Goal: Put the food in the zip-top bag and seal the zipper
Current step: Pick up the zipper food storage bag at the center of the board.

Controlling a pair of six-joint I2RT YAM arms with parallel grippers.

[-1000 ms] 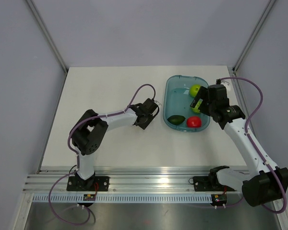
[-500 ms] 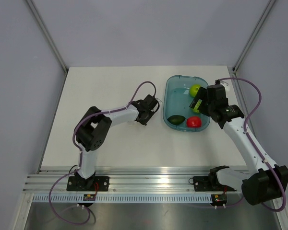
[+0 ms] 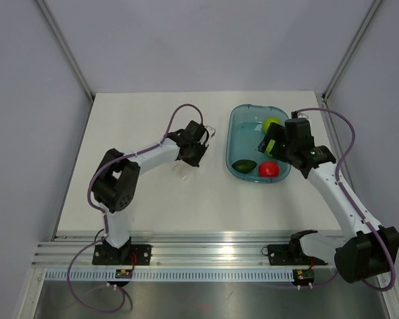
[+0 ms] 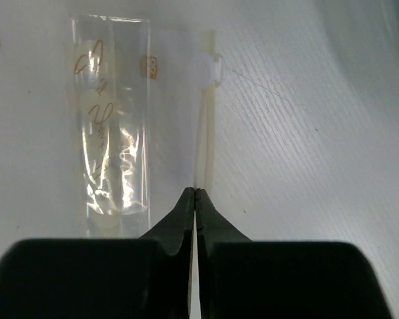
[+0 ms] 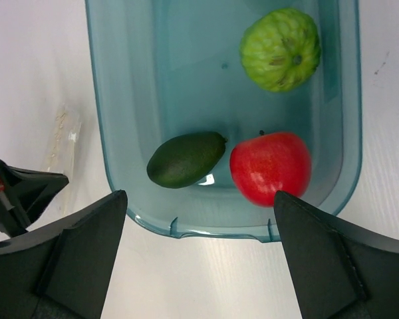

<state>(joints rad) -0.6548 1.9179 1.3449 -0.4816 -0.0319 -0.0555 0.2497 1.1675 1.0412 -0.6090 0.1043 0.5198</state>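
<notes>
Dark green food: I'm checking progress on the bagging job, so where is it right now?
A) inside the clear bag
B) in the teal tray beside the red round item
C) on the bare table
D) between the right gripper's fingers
B: the right wrist view shows the dark green food lying in the teal tray, just left of the red round item.

The food (image 5: 185, 159) lies in the tray (image 5: 100, 100), a second fruit (image 5: 270, 167) just right of it, a third fruit (image 5: 280, 48) behind. The zip-top bag (image 4: 116, 133) lies on the table (image 3: 139, 199), left of the tray.
</notes>
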